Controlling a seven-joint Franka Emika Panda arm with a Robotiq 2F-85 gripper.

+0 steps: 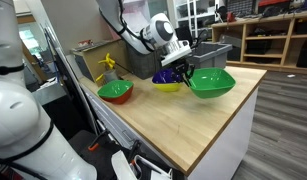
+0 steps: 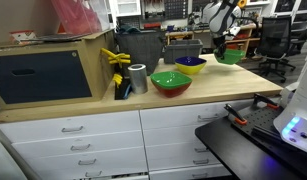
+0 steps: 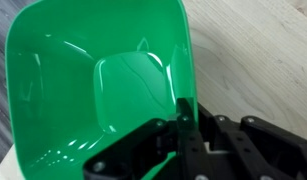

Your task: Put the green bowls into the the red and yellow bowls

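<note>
Green glossy plastic bowl with a rounded-square rim (image 3: 93,90) fills the wrist view. Its near wall is pinched between the nearly closed jaws of the gripper (image 3: 183,118), with light wooden table top (image 3: 258,50) past it. The hold is on one edge only, so I judge it should travel slowly and level.

In an exterior view the yellow plastic bowl with a blue inside (image 1: 168,84) sits just beside the gripper, opposite the held bowl. The held bowl hangs clear of the table. Lift, centre rim over rim, lower, then let go.

In an exterior view a second green bowl (image 2: 171,79) sits nested in the orange-red plastic bowl (image 2: 171,91), farther from the gripper.
</note>
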